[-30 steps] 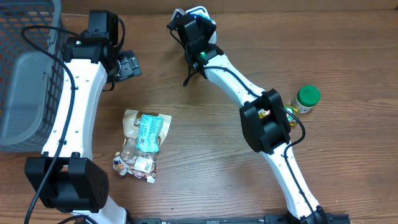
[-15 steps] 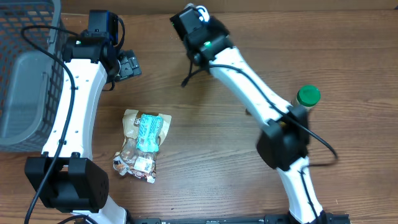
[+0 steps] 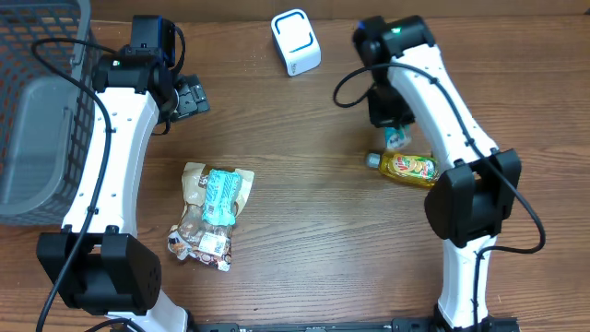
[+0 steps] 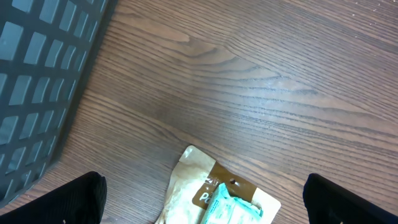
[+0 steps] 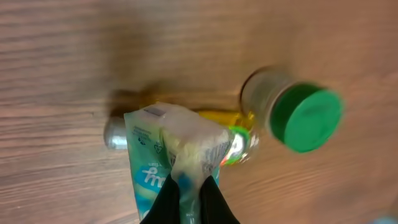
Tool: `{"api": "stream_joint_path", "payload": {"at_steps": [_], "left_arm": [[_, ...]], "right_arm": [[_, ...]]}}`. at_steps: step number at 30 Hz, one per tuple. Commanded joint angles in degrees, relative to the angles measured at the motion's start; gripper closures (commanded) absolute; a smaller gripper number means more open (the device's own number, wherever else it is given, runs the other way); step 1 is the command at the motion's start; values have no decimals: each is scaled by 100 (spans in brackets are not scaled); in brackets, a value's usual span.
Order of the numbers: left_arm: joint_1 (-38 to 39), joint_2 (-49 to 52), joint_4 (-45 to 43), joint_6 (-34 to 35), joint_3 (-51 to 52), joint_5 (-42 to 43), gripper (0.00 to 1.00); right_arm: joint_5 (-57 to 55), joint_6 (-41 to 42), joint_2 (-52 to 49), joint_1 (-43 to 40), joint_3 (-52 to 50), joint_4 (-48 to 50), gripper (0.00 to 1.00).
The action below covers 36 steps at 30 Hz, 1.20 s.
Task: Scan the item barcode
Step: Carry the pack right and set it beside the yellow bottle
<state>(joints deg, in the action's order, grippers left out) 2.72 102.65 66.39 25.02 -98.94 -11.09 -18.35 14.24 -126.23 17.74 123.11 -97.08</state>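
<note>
My right gripper (image 5: 189,198) pinches tight on a small pouch (image 5: 155,146) above the bottle (image 3: 410,168), likely to set it down away from the scanner (image 3: 295,41); my left gripper (image 3: 189,97) gapes empty.

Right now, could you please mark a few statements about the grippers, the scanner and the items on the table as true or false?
1. The right gripper is shut on a small teal-and-white packet. True.
2. The left gripper holds the snack bag. False: it is open and empty, and the bag lies flat on the table.
3. The white scanner stands apart from both grippers. True.
4. The yellow bottle stands upright. False: it lies on its side, just below the held packet in the overhead view.
</note>
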Motion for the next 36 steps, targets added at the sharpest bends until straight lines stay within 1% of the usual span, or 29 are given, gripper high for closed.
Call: {"api": "stream_joint_path", "payload": {"at_steps": [1,4,5,11,13,14,17,18,19,20,24,29,32,34,36], "left_arm": [[-4,-76,-2,-81,-52,22,0],[-4,-76,-2,-81,-52,20,0],[-4,-76,-2,-81,-52,22,1],[-4,-76,-2,-81,-52,22,0],[-4,-74,-2,-81,-52,22,0],[-4,-74,-2,-81,-52,22,0],[-4,-74,-2,-81,-52,22,0],[-4,-76,-2,-81,-52,22,1],[-4,-74,-2,-81,-52,22,0],[-4,-76,-2,-81,-52,22,0],[-4,-76,-2,-81,-52,22,0],[-4,-76,-2,-81,-52,22,0],[-4,-76,-2,-81,-52,22,0],[-4,-76,-2,-81,-52,22,0],[-4,-74,-2,-81,-52,22,1]], "right_arm": [[669,275,-52,-208,-382,0,96],[643,282,-52,-374,-697,9,96],[640,313,-52,-417,-802,9,93],[273,365,-52,-588,-1303,33,89],[170,380,-52,-610,-1421,101,85],[162,380,-52,-610,-1469,142,81],[149,378,-52,-610,-1593,295,46],[92,378,-55,-610,-1602,332,18],[20,378,-52,-608,-1602,354,2],[-85,382,-50,-608,-1600,358,0],[-466,522,4,-511,-1471,306,0],[-376,702,315,-251,-1075,216,0],[103,702,535,-24,-949,308,0],[634,699,647,125,-944,514,0],[1491,699,667,240,-944,824,0]]}}
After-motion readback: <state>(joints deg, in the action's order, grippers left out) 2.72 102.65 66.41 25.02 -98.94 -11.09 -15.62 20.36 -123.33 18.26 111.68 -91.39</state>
